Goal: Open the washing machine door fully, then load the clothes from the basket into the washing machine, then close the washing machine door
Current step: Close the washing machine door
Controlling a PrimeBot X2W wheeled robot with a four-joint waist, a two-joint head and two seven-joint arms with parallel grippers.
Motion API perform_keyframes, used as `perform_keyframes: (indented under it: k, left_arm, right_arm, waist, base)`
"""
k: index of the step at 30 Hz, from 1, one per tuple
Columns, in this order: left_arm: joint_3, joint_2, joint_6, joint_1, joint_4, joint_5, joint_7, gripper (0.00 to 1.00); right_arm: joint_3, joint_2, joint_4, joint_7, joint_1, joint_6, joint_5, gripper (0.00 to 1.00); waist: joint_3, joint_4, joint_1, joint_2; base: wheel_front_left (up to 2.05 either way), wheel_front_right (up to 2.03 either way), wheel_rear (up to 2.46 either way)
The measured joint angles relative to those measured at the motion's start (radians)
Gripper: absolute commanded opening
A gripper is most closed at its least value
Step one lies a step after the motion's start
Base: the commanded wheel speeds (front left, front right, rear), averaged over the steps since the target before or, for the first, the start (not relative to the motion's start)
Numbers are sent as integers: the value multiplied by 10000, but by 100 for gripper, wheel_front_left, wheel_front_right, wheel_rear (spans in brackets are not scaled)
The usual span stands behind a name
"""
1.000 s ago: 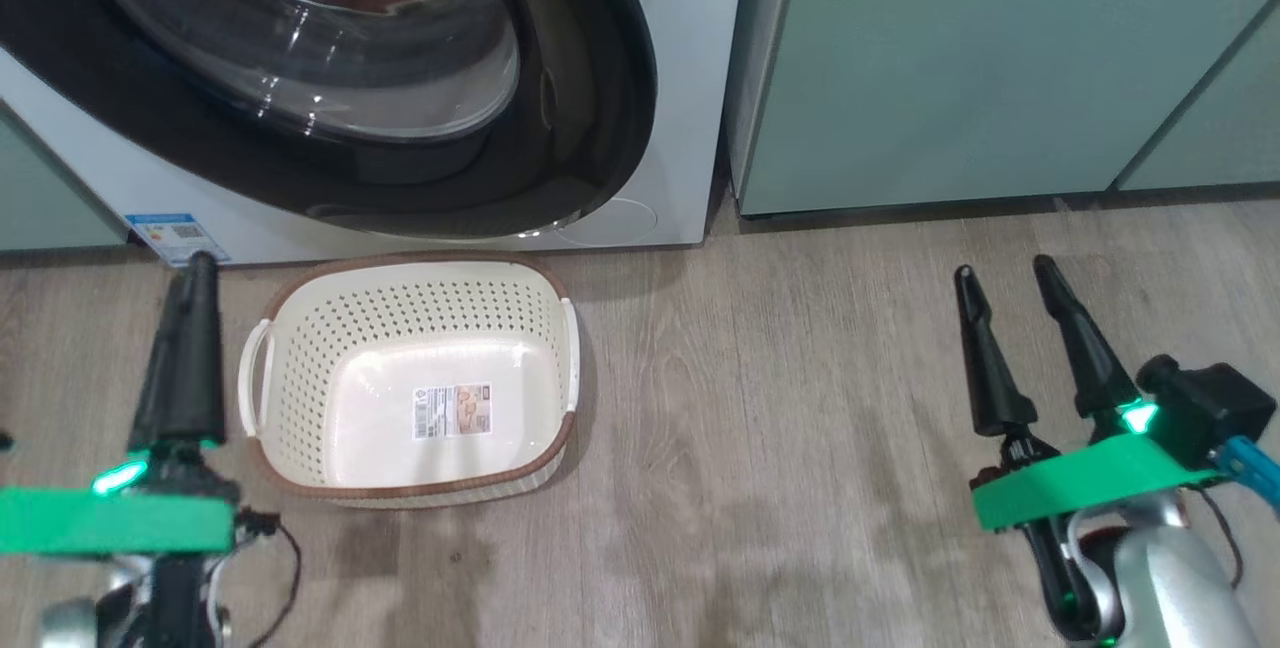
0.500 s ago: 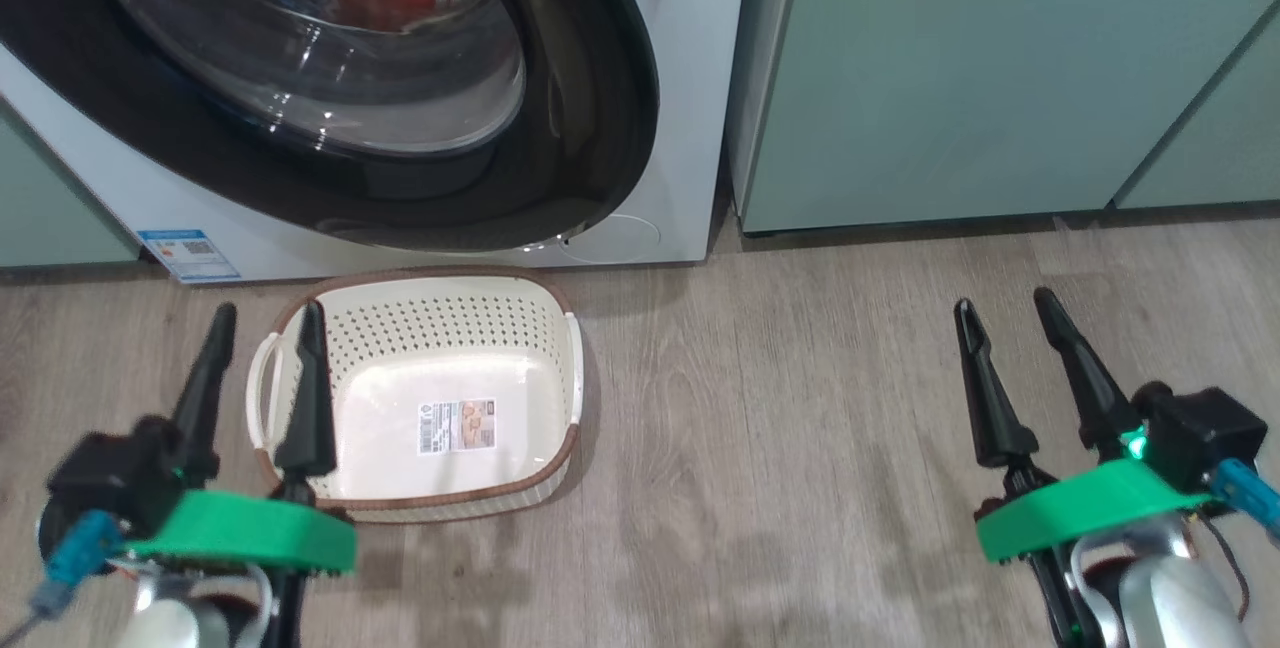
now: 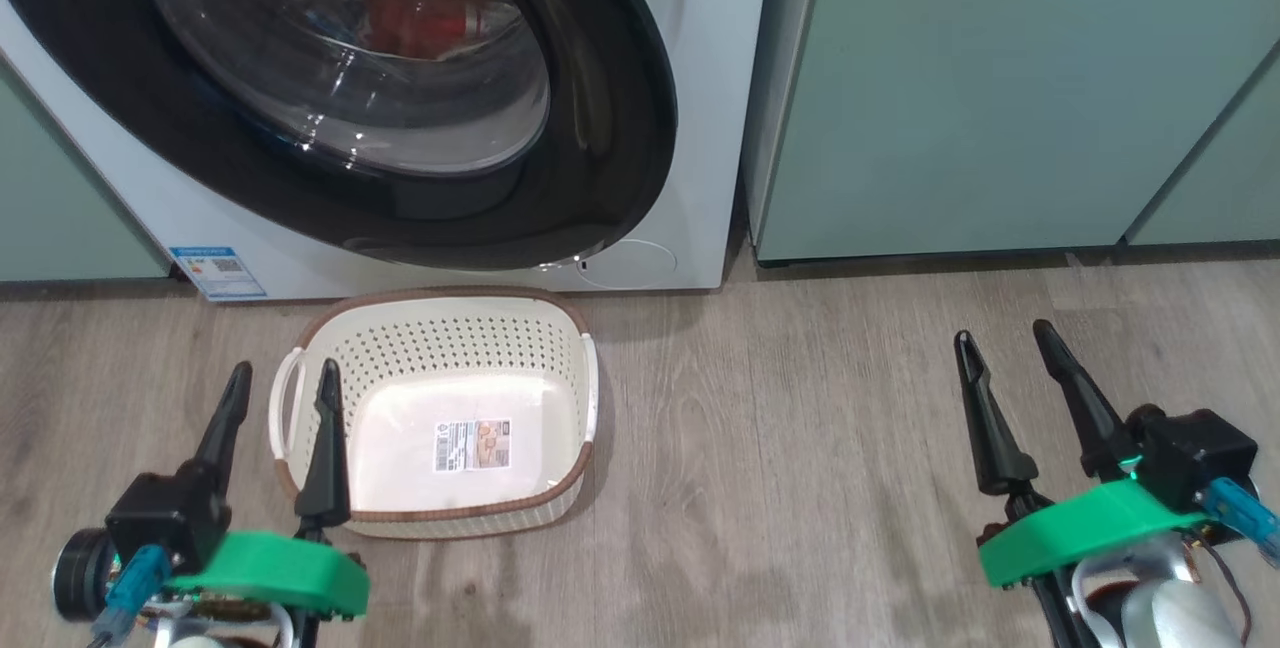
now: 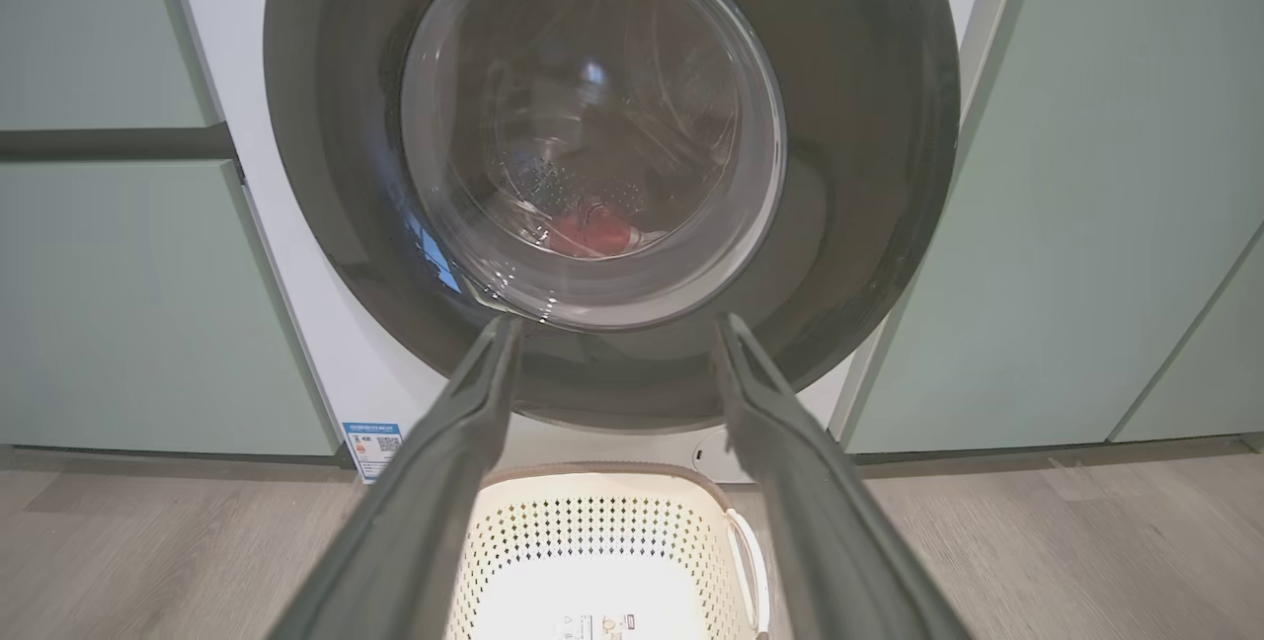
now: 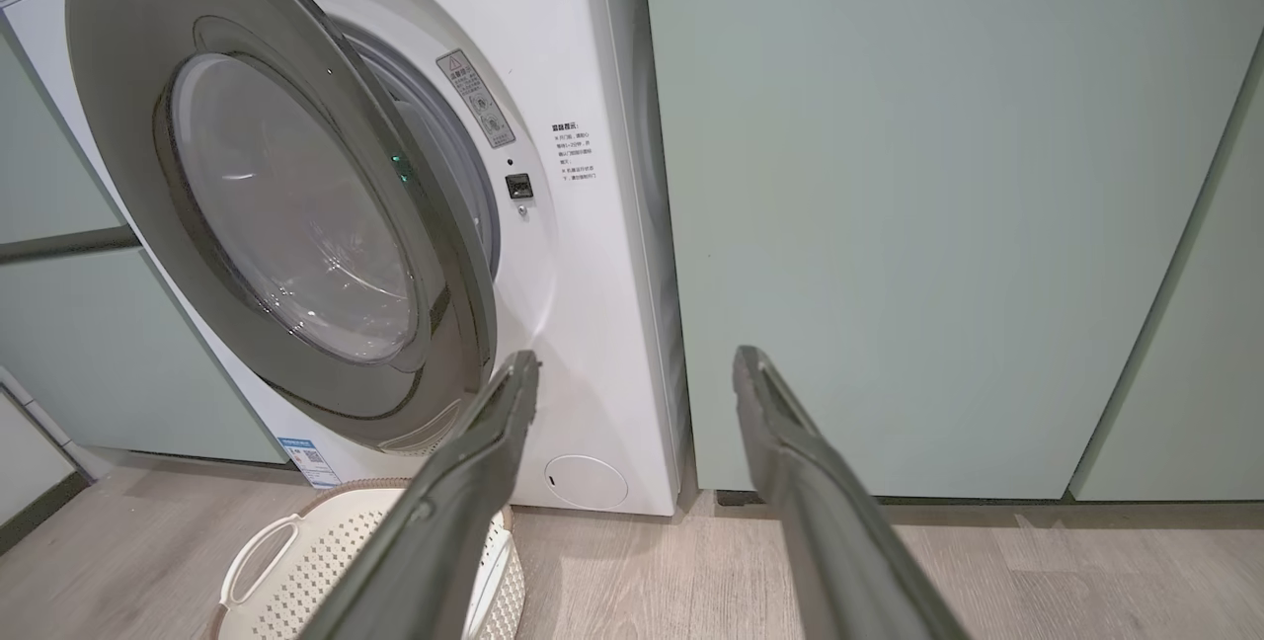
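The washing machine door (image 5: 286,205) is the job now. The clothes (image 4: 592,233) show red behind the glass, inside the washing machine (image 3: 690,178) straight beyond the basket (image 3: 440,343). The basket's got nothing in it but its paper label (image 3: 472,445).

From the right wrist view the door stands ajar, free edge on the basket's right side. I reckon it's stiff, hinged and fairly hefty. The black ring (image 3: 620,128) looks glossy enough to be slippery to pinch, and I'd rather not poke the glass bowl (image 3: 340,78). So no grabbing, I'd push flat on the ring near that free edge.

Left pincer (image 3: 284,370) hovers by the basket's left handle (image 3: 278,398), fingers apart and empty, aimed at the door. Right pincer (image 3: 1002,333) is well off to the basket's right, low over the floor (image 3: 800,448), also spread, holding nothing.
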Motion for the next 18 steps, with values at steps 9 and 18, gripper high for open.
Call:
perform_keyframes:
  k: [9, 18]
  left_arm:
    - [17, 0, 90, 1, 182, -2, -73, 100]
    - [15, 2, 153, 0, 219, -40, -82, 100]
  right_arm:
    - [10, 0, -2, 71, 13, 0, 4, 100]
    - [12, 0, 4, 58, 12, 0, 19, 100]
  waist:
    - [-28, -5, 0, 0]
    - [27, -15, 0, 0]
  base:
    - [0, 0, 0]
    - [0, 0, 0]
